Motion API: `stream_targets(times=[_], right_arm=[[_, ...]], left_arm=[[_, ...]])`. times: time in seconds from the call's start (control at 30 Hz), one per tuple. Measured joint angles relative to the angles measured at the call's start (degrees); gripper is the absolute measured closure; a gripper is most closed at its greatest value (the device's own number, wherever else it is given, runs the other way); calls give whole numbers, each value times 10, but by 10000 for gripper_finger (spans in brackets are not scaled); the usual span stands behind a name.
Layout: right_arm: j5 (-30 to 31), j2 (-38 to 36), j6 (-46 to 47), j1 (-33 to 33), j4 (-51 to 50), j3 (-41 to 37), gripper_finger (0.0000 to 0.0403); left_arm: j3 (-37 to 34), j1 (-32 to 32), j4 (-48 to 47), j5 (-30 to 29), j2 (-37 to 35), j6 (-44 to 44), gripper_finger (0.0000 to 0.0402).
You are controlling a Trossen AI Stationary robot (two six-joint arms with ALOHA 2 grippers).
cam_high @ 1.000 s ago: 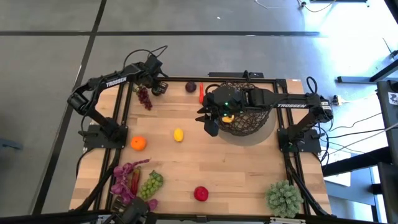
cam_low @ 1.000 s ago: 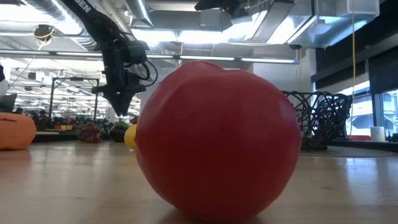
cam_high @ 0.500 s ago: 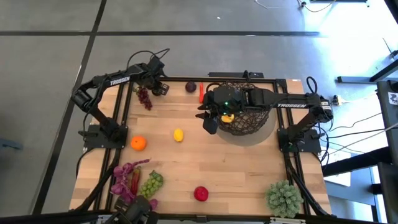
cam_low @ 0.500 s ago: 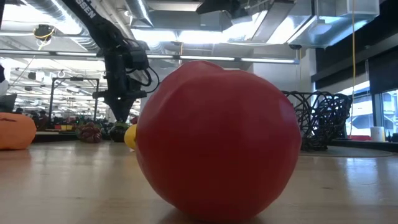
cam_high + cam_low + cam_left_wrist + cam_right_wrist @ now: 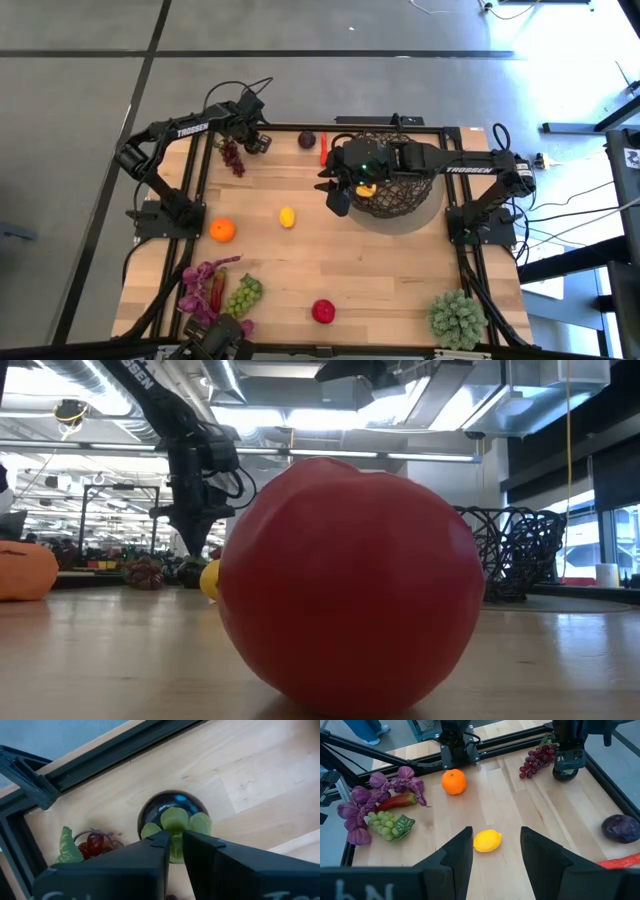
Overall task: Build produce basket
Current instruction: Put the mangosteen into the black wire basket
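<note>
High view: shows the basket (image 5: 398, 190) at the far right of the surface (image 5: 330, 255), with one yellow piece (image 5: 367, 189) seemingly inside, half masked by the right arm; counts that as the only produce possibly loaded.

Finds the rest outside the basket: orange (image 5: 222, 230), lemon (image 5: 287, 216), red apple (image 5: 323, 311), green grapes (image 5: 243, 295), purple onions (image 5: 198, 285), purple grapes (image 5: 232, 155), a purple fruit (image 5: 307, 140) and a red chilli (image 5: 323, 149) beside the basket; judges the task barely begun.

Left wrist view: places the left tool (image 5: 175, 836) at the far left corner, fingers drawn nearly together and pinching the green top (image 5: 175, 820) of a dark round fruit (image 5: 170, 801), which rests on the surface.

Right wrist view: shows the right tool (image 5: 339, 205) high over the table, fingers spread and carrying nothing.

Low view: largely blocked by the red apple; cannot confirm from any view how many pieces sit in the basket; cannot tell how firm the left grip is.
</note>
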Motion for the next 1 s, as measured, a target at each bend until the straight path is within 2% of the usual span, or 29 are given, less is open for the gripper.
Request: stream_targets(times=[0.3,0.57,0.77,1.0], right_arm=[[0,0,0,0,0,0,247],[0,0,-29,0,-11,0,247],[0,0,-28,0,-51,0,247],[18,-8,-26,0,-70,0,247]], left_arm=[[0,0,-1,1,0,34,397],[-1,-11,-18,72,-15,58,399],[-1,-47,-18,110,-59,86,400],[0,-119,-22,121,-133,107,401]])
